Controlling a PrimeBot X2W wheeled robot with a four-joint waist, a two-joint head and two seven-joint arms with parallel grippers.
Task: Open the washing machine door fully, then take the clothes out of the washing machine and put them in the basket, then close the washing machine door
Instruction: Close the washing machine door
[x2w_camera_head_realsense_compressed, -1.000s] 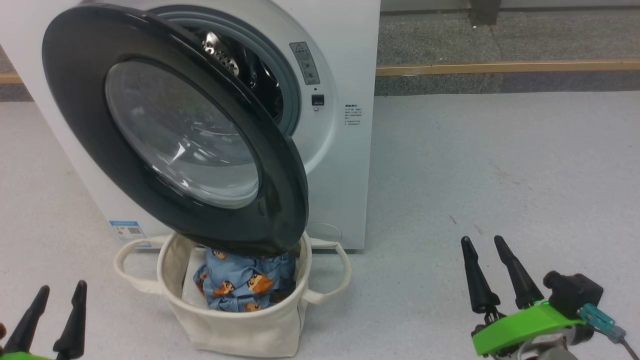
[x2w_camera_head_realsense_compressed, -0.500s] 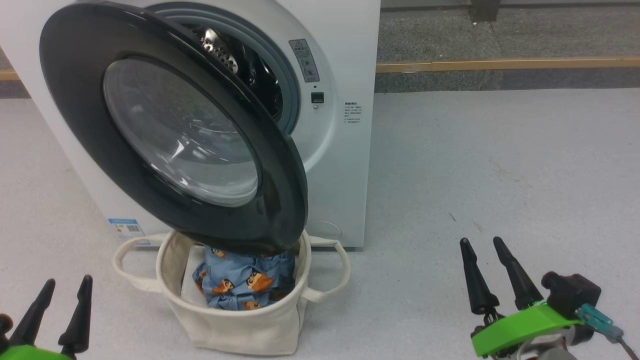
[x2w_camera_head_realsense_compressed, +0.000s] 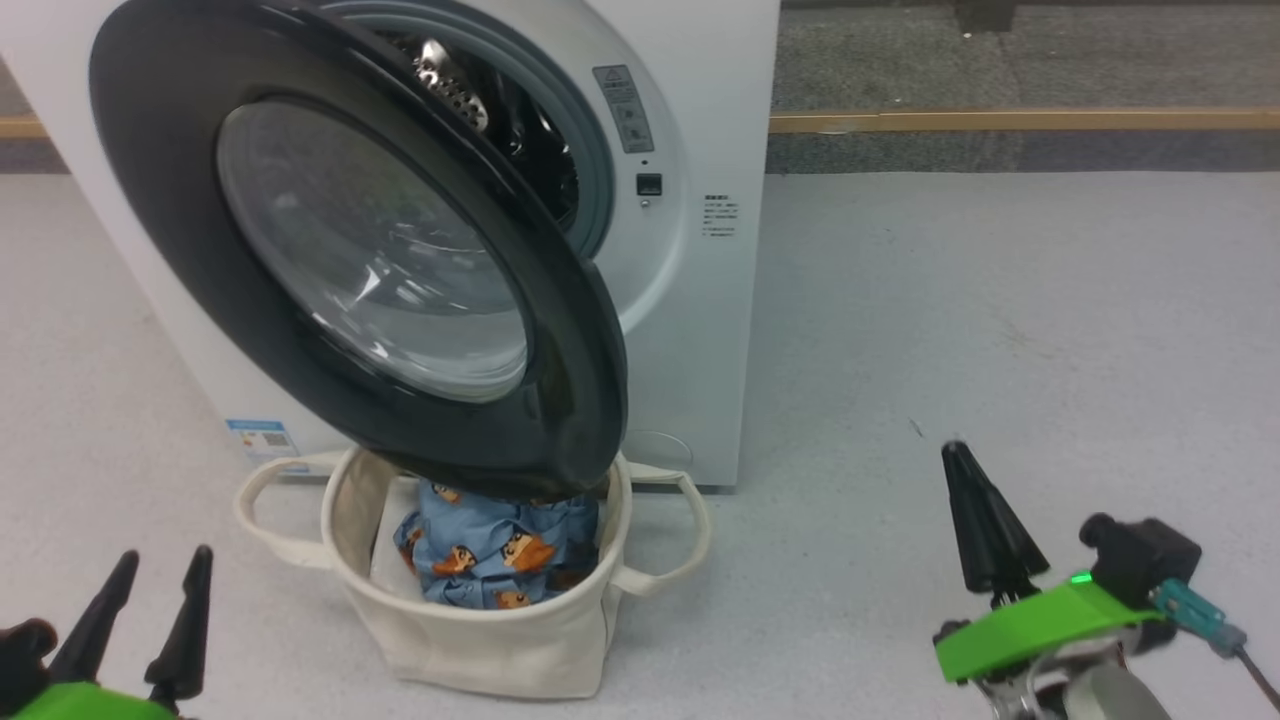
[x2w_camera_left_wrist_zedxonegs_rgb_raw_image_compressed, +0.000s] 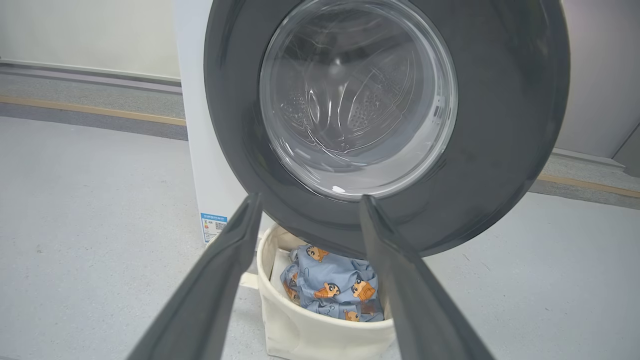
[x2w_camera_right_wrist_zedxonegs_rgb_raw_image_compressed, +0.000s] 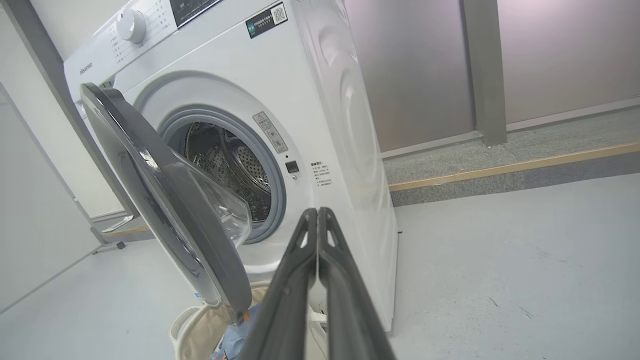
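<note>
The white washing machine (x2w_camera_head_realsense_compressed: 690, 250) stands at the upper left with its black-rimmed door (x2w_camera_head_realsense_compressed: 340, 250) swung open over the cream basket (x2w_camera_head_realsense_compressed: 480, 640). The light-blue clothes (x2w_camera_head_realsense_compressed: 500, 555) with orange-brown figures lie inside the basket, partly hidden under the door's lower rim. My left gripper (x2w_camera_head_realsense_compressed: 160, 565) is open at the lower left, well left of the basket, with nothing between its fingers. My right gripper (x2w_camera_head_realsense_compressed: 957, 452) is shut and empty at the lower right, over bare floor. In the left wrist view the door (x2w_camera_left_wrist_zedxonegs_rgb_raw_image_compressed: 500, 150) and clothes (x2w_camera_left_wrist_zedxonegs_rgb_raw_image_compressed: 330, 290) lie straight ahead. The right wrist view shows the steel drum (x2w_camera_right_wrist_zedxonegs_rgb_raw_image_compressed: 225, 165).
Grey floor (x2w_camera_head_realsense_compressed: 1000, 320) spreads to the right of the washer. A kerb with a wooden strip (x2w_camera_head_realsense_compressed: 1000, 120) runs along the back. A blue label (x2w_camera_head_realsense_compressed: 258, 438) marks the washer's lower left corner. A pale wall panel (x2w_camera_right_wrist_zedxonegs_rgb_raw_image_compressed: 30, 225) stands at the far left of the right wrist view.
My right gripper has shut, its two fingers now pressed together. The left gripper has edged up and right in the head view. The camera has shifted slightly.
</note>
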